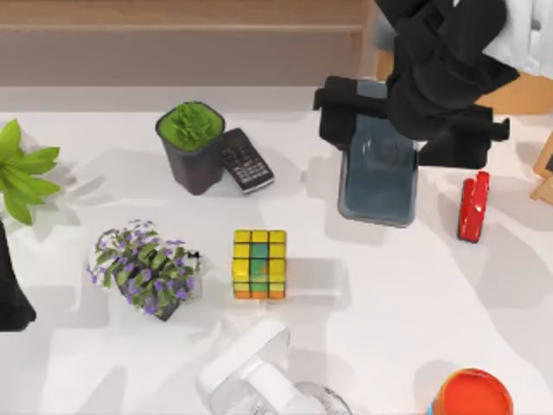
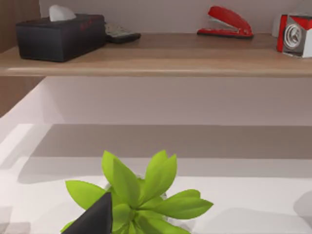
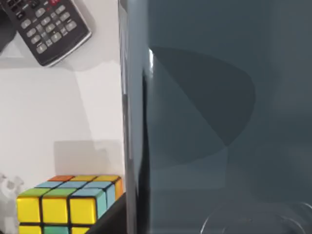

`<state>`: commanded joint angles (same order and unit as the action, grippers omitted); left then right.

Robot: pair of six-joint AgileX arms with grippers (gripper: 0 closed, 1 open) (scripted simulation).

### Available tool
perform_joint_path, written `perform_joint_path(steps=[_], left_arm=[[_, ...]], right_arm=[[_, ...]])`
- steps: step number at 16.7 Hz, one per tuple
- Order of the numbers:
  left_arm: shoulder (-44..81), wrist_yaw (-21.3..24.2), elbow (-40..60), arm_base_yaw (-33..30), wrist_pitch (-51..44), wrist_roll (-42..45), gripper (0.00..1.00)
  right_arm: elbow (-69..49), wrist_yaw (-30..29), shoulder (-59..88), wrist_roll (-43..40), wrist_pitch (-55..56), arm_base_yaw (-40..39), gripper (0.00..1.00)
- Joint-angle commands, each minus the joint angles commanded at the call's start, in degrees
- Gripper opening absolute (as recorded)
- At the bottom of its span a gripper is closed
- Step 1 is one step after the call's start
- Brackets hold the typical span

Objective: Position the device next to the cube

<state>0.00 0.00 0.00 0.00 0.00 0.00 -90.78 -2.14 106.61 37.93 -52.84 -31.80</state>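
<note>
**Q:** Device (image 1: pixel 378 177) first: where is it sitting?

**A:** It is showing as a dark grey-blue glossy slab at the far right-centre of the table (image 1: pixel 389 294), lengthwise away from the camera, its far end going under the right gripper (image 1: pixel 406 117). Whether it is lying on the table or hanging just above it, I cannot tell.

**Q:** Is the right gripper holding it?

**A:** The black gripper body is straddling the slab's far end, with dark blocks sticking out past both long edges. The right wrist view is showing the slab (image 3: pixel 214 122) very close under the camera, so the fingers appear to be clamping it, though the pads themselves are hidden.

**Q:** And the cube (image 1: pixel 259 264)?

**A:** It is standing near the table's middle, well apart from the device, toward the near left of it. The right wrist view is catching the cube (image 3: pixel 68 202) beside the slab's edge.

**Q:** What else is lying around?

**A:** A black keypad phone (image 1: pixel 246 160) is lying beside a dark pot of green grass (image 1: pixel 192 143). A purple-flowered plant (image 1: pixel 145 268) is sitting left of the cube, and a red stapler (image 1: pixel 473 206) just right of the device.

**Q:** The left arm?

**A:** It is parking at the table's left edge by a leafy green plant (image 1: pixel 22 169); I cannot tell how its fingers are set.
</note>
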Motion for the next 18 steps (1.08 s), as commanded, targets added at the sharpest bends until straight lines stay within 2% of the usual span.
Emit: perform_joint_path(steps=[13,18], left_arm=[[0.0,0.0,0.0,0.0,0.0,0.0,1.0],[0.0,0.0,0.0,0.0,0.0,0.0,1.0]], right_arm=[[8.6,1.9,13.9,-4.7,1.4,-0.4,0.0],[8.6,1.9,13.9,-4.7,1.4,-0.4,0.0]])
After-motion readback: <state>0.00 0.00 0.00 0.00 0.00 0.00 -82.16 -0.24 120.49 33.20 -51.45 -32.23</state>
